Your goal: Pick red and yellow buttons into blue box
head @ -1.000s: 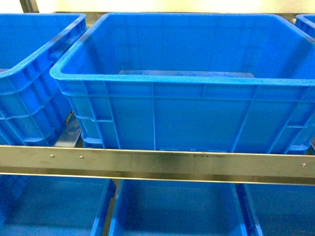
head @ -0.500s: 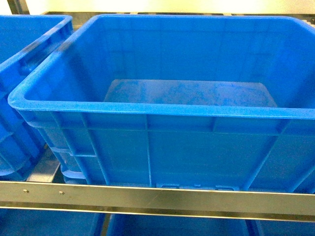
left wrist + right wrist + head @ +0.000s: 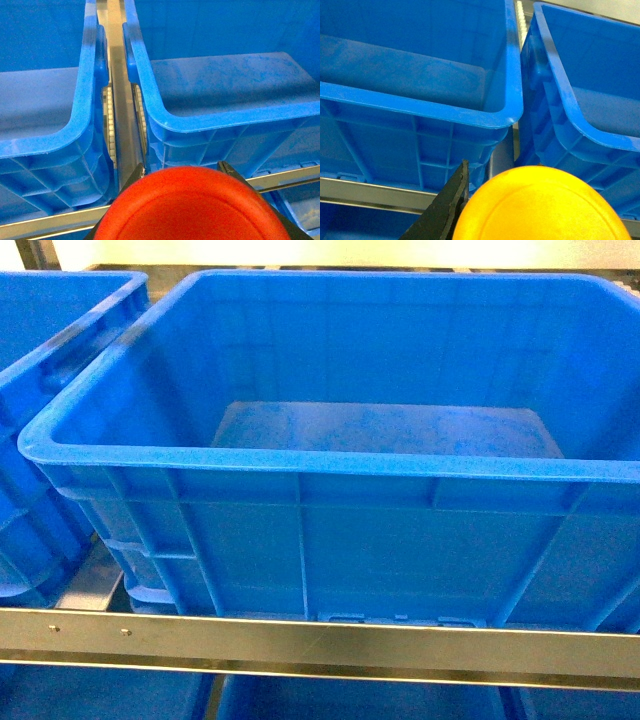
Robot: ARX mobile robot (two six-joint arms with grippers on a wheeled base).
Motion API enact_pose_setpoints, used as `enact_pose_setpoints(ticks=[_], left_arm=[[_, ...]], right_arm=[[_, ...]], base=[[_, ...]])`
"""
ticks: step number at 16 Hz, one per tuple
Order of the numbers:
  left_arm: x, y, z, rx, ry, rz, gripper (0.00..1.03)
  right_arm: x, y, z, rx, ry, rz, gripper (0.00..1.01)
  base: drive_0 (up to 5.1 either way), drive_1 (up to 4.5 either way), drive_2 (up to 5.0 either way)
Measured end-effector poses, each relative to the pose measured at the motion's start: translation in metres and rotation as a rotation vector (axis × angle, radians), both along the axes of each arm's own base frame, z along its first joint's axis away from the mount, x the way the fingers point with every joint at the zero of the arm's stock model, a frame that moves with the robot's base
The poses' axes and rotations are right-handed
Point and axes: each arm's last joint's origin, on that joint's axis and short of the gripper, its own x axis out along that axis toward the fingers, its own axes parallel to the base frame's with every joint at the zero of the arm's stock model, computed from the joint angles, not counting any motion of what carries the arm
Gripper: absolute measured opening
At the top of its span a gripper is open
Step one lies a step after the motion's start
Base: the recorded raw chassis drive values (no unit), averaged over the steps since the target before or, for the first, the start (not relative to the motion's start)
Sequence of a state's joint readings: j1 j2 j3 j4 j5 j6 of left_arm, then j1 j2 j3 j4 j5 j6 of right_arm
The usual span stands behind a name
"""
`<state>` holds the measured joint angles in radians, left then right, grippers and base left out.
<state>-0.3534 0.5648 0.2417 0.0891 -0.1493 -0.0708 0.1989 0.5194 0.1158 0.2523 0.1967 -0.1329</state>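
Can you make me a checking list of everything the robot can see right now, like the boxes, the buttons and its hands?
Surface: metal shelf rail runs in front of the crates; roller track shows between two of them.
Job's things: blue box looks empty in the head view. Red button fills the left wrist view; yellow button fills the right wrist view.
Clutter: nothing seen.
Grippers: left tool shut on the red button; right tool, one dark finger showing, shut on the yellow button.
Cables: nothing seen.
Surroundings: neighbouring crate on the left, more blue crates on the shelf below.
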Motion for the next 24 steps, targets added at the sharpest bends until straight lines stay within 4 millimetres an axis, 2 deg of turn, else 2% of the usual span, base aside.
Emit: enact_pose_setpoints(ticks=[2, 7, 9, 13, 15, 18, 19, 24], left_arm=[[0.000, 0.000, 0.000, 0.000, 0.000, 0.000, 0.34], [0.000, 0.000, 0.000, 0.000, 0.000, 0.000, 0.34], [0.000, 0.000, 0.000, 0.000, 0.000, 0.000, 0.34], [0.000, 0.000, 0.000, 0.000, 0.000, 0.000, 0.34], [0.000, 0.000, 0.000, 0.000, 0.000, 0.000, 0.34], [0.000, 0.000, 0.000, 0.000, 0.000, 0.000, 0.34], [0.000, 0.000, 0.000, 0.000, 0.000, 0.000, 0.34], [0.000, 0.000, 0.000, 0.000, 0.000, 0.000, 0.34]], right_arm=[[0.008, 0.004, 0.013, -0.003, -0.005, 0.023, 0.34], [0.045, 0.022, 0.073, -0.020, -0.068, 0.124, 0.34], [0.069, 0.037, 0.089, -0.045, -0.058, 0.181, 0.34], [0.122, 0.073, 0.099, -0.084, 0.039, 0.277, 0.34], [0.146, 0.086, 0.091, -0.087, 0.135, 0.309, 0.34], [0.172, 0.101, 0.053, -0.121, 0.330, 0.329, 0.34], [0.175, 0.102, 0.046, -0.123, 0.353, 0.320, 0.34], [0.182, 0.105, 0.038, -0.101, 0.385, 0.318, 0.35]], base=[[0.0, 0.00, 0.0], [0.0, 0.00, 0.0], [0.0, 0.00, 0.0], [0.0, 0.00, 0.0], [0.0, 0.00, 0.0], [0.0, 0.00, 0.0], [0.0, 0.00, 0.0], [0.0, 0.00, 0.0]])
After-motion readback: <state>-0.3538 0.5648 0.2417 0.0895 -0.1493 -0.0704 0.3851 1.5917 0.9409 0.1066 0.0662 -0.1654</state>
